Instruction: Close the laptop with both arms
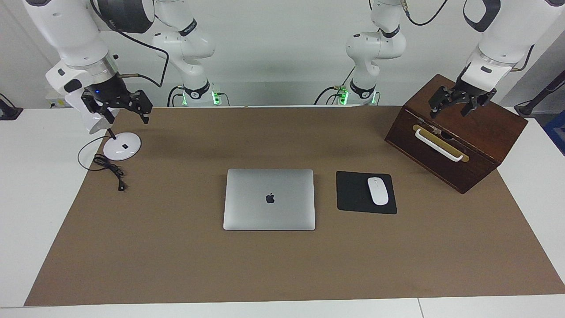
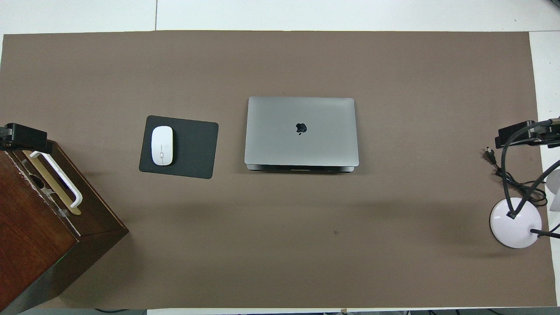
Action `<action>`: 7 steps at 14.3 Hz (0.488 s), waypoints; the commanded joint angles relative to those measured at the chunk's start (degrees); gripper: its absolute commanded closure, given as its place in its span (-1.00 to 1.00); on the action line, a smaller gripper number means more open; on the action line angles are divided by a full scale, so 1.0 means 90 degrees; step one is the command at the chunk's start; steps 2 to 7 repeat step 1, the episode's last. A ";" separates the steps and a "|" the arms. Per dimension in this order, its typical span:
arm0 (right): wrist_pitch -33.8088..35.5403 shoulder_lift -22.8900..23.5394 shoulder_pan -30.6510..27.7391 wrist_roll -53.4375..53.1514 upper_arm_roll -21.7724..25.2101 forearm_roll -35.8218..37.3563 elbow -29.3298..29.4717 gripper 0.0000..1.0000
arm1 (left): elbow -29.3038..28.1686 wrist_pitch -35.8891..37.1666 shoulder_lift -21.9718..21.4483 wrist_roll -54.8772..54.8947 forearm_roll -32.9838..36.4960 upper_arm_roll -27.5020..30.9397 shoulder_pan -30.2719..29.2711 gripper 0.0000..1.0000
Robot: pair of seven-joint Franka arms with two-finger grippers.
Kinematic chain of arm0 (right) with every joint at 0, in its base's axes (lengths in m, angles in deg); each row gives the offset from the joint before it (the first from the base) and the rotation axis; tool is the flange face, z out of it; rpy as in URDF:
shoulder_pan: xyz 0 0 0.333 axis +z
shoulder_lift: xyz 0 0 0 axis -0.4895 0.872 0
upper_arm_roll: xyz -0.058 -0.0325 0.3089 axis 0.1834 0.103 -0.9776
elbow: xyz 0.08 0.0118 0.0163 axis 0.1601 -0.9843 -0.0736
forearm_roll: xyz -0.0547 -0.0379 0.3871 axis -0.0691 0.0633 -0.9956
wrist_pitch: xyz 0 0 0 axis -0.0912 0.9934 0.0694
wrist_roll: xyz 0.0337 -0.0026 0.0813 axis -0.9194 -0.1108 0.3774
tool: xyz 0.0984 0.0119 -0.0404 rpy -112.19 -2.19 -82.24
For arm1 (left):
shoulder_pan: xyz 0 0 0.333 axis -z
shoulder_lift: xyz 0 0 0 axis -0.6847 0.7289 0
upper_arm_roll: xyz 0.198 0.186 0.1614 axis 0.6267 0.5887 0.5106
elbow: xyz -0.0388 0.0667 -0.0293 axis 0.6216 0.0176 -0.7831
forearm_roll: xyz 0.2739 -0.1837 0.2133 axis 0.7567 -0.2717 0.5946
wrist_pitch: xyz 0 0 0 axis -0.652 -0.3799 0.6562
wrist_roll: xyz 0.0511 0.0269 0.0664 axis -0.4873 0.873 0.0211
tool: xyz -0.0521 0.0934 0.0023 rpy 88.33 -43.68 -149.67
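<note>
Now silver-grey laptop (image 1: 269, 199) lid down, flat, logo up.

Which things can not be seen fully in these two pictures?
- Wooden box: overhead view, cut off by the frame edge.
- Lamp: overhead view, its head cut off at the edge.
- Laptop: keyboard and screen hidden under the lid, both views.

Overhead view cuts off the wooden box (image 2: 39, 245) and lamp head
</note>
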 commanded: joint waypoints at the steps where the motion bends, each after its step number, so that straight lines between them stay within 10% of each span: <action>1: -0.0190 -0.0145 -0.0072 -0.0115 -0.0036 -0.0121 -0.0204 -1.00 | -0.0062 -0.0065 -0.0067 -0.0072 -0.0055 -0.0003 -0.0020 -1.00; 7: -0.0190 -0.0145 -0.0072 -0.0115 -0.0036 -0.0121 -0.0204 -1.00 | -0.0062 -0.0065 -0.0067 -0.0072 -0.0055 -0.0003 -0.0020 -1.00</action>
